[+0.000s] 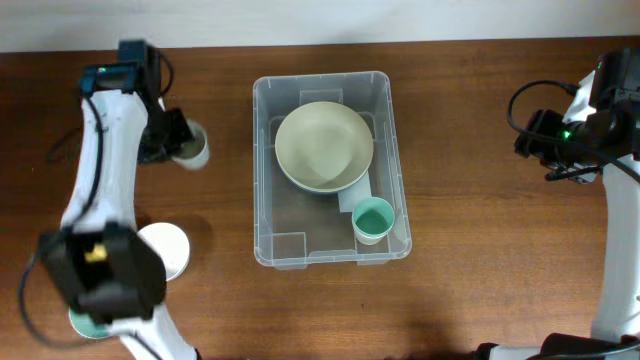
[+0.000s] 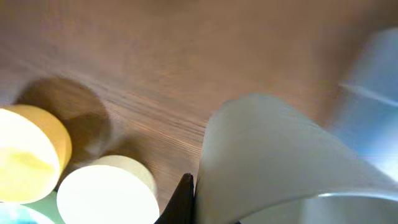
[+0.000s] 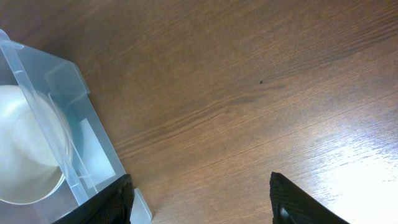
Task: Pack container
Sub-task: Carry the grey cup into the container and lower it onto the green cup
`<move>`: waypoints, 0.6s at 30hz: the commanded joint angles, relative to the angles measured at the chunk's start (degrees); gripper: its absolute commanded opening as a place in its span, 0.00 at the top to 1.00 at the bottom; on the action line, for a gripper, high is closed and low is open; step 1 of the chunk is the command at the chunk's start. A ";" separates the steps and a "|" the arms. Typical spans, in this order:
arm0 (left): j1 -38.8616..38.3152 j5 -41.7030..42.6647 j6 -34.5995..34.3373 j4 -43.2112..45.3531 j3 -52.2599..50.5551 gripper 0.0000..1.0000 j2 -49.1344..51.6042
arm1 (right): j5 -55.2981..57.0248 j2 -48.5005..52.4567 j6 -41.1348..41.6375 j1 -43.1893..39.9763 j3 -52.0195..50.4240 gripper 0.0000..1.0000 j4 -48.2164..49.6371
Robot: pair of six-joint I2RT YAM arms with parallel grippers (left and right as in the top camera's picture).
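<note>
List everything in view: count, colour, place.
container: one, clear, table centre.
large bowl: one, pale green, inside container, far end.
small cup: one, teal, inside container, near right corner.
grey-white cup: one, left of container.
white cup: one, near left, partly under left arm.
yellow cup: one, beside white cup, left wrist view only.
teal item: one, mostly hidden.
table: one, brown wood.
left end effector: black, shut on grey-white cup.
right end effector: black, open, empty.

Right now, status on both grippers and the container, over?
Left gripper shut on pale cup. Right gripper open, empty. Container holds bowl and green cup. Nothing between pale cup and container.
</note>
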 commanded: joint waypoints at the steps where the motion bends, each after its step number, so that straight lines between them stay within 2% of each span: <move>1: -7.65 3.23 0.70 -0.31 1.88 0.99 -10.64 | -0.11 0.11 -0.55 0.26 -0.24 0.34 -0.02; 5: -21.46 3.26 0.39 0.66 1.88 1.00 -14.51 | -0.11 0.11 -0.55 0.26 -0.24 0.34 -0.04; 10: -37.55 3.65 -2.23 2.56 1.64 1.00 -12.98 | -0.13 0.11 -0.55 0.26 -0.24 0.34 -0.04; 14: -45.44 3.63 -2.80 4.72 1.64 0.99 -10.23 | -0.13 0.11 -0.55 0.26 -0.24 0.34 -0.04; 18: -50.16 3.63 -2.80 4.59 1.64 1.00 -5.16 | -0.13 0.11 -0.55 0.26 -0.24 0.34 -0.20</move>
